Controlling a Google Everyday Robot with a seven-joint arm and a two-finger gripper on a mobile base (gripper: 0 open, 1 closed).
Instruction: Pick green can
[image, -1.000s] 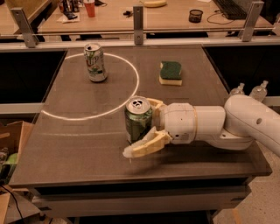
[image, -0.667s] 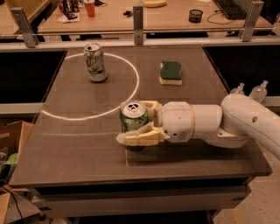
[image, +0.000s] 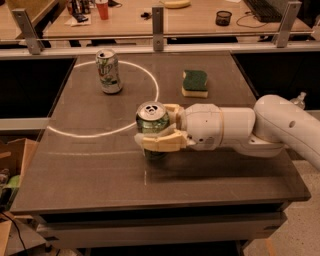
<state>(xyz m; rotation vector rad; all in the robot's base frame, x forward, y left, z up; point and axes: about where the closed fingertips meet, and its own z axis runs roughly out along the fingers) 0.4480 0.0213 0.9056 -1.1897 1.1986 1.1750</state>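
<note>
- The dark green aluminium drink can with a silver top and pull tab (image: 152, 114) is held upright near the middle of the dark grey table (image: 90, 167), just outside the white circle drawn on the tabletop (image: 156, 90).
- The cream two-finger gripper (image: 150, 131) reaches in from the right and is clenched around this can; one finger (image: 161, 142) crosses its near side. The can's base is just clear of the table.
- The white-silver drink can with green lettering (image: 109, 71) stands inside the circle, well apart.
- A green-and-yellow sponge block (image: 195, 83) lies behind the white arm (image: 235, 127), clear of the grasp.
</note>
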